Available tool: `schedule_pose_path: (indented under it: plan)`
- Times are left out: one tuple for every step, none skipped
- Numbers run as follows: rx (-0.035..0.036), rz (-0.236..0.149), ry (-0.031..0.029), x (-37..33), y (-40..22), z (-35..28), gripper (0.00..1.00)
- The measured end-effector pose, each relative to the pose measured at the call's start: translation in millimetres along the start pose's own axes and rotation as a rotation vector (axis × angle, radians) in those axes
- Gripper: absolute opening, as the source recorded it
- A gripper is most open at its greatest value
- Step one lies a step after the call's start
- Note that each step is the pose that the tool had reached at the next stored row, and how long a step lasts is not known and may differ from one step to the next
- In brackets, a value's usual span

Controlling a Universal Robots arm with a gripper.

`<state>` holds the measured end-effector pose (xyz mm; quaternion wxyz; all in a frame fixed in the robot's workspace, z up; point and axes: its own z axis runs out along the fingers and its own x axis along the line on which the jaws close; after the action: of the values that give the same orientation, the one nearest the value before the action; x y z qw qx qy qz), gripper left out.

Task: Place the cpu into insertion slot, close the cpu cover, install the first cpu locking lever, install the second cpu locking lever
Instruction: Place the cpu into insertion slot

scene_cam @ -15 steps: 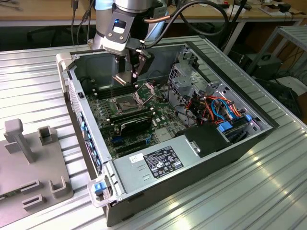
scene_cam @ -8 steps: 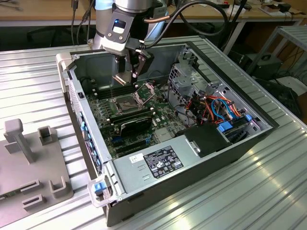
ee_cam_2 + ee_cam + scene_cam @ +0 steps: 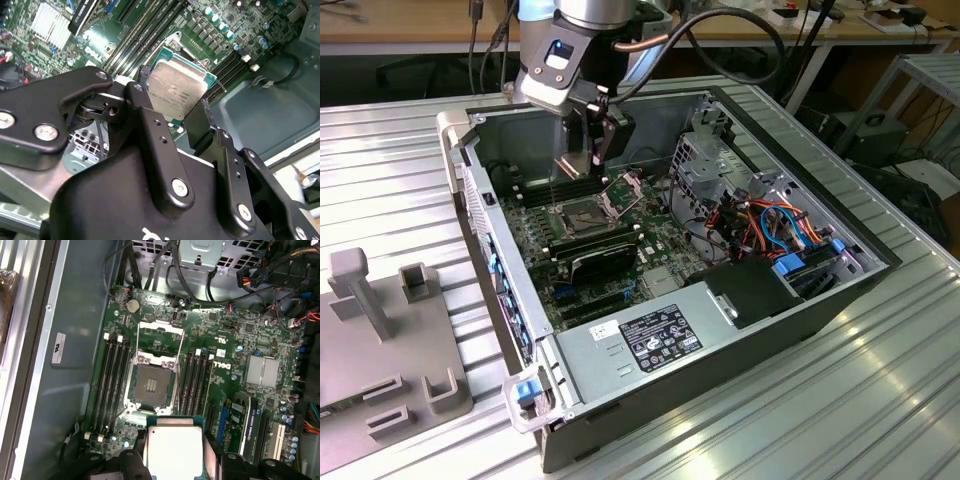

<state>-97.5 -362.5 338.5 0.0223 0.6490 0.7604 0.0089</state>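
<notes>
Ribbed metal bench (image 3: 400,150), open PC case (image 3: 800,322) mid-frame in exterior view. Gripper (image 3: 592,158) at upper centre, jaws clamped on the cpu (image 3: 175,450), clear of the empty insertion slot (image 3: 151,385). The cpu cover (image 3: 161,337) is flipped open. Risk: a tilted or offset set-down would bend pins.

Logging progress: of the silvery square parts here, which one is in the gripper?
The chip with the plain flat top, clamped in the gripper. The finned heatsink sits on the board; the open cover is a hollow frame.
</notes>
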Motion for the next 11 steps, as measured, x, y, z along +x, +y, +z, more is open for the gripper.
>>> schedule_pose_path:
  plan:
    - [0.0003, 0.009, -0.0004, 0.3, 0.0, 0.7, 0.54]
    - [0.0007, 0.013, -0.0006, 0.4, 0.0, 1.0, 0.54]
    - [0.0008, 0.013, -0.0005, 0.4, 0.0, 1.0, 0.54]
    - [0.0007, 0.012, -0.0005, 0.4, 0.0, 1.1, 0.54]
    - [0.0007, 0.012, -0.0004, 0.5, 0.0, 1.1, 0.54]
    - [0.0007, 0.012, -0.0005, 0.5, 0.0, 1.1, 0.54]
    - [0.0006, 0.013, -0.0003, 0.6, 0.3, 1.5, 0.54]
    - [0.0010, 0.024, -0.0009, 0.6, 1.4, 2.7, 0.54]
    - [0.0012, 0.036, -0.0014, 0.6, 1.9, 3.8, 0.54]
    - [0.0015, 0.047, -0.0018, 0.5, 2.5, 5.1, 0.54]
    - [0.0022, 0.055, -0.0020, 0.5, 4.0, 7.5, 0.54]
